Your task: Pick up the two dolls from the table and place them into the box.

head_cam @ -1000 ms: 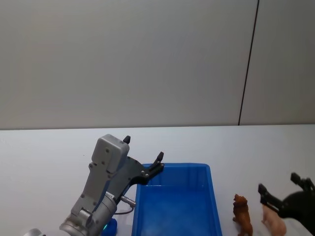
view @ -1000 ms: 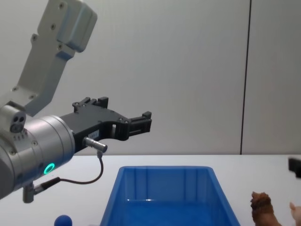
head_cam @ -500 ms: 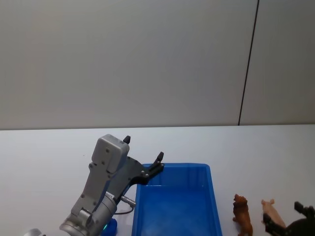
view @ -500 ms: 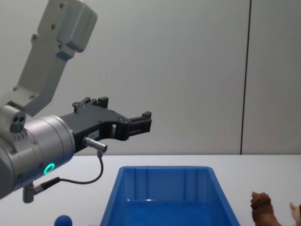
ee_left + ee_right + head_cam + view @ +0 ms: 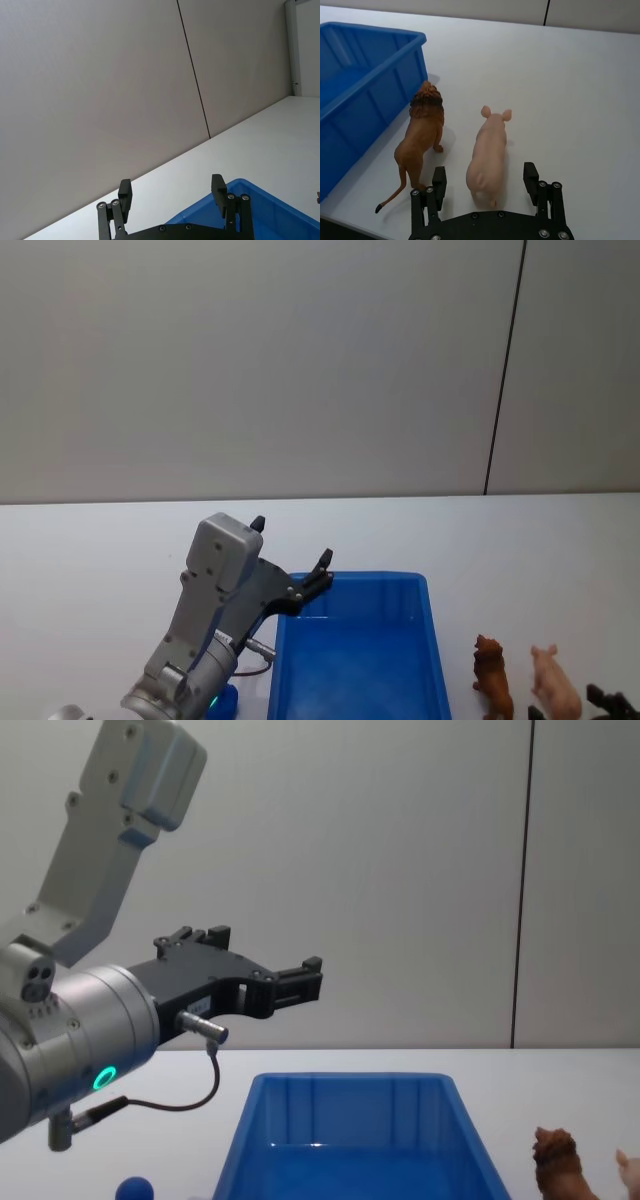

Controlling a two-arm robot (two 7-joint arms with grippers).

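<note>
Two dolls stand side by side on the white table (image 5: 580, 90), just right of the blue box (image 5: 352, 581): a reddish-brown lion (image 5: 422, 131) nearest the box wall (image 5: 385, 80) and a pale pink pig (image 5: 489, 150) beyond it. My right gripper (image 5: 484, 171) is open, with one finger on each side of the pig's hindquarters and not touching it. It shows low at the head view's right corner (image 5: 566, 705). My left gripper (image 5: 292, 541) hangs open and empty above the box's far left corner (image 5: 250, 210), high in the chest view (image 5: 262, 952).
A small blue rounded object (image 5: 135, 1188) lies on the table left of the box. A grey wall with a dark vertical seam (image 5: 503, 370) rises behind the table. Bare tabletop stretches beyond and to the right of the dolls.
My right gripper has come down to the table top, sinking to the head view's bottom corner and leaving the pig uncovered. The left arm and both dolls have stayed put.
</note>
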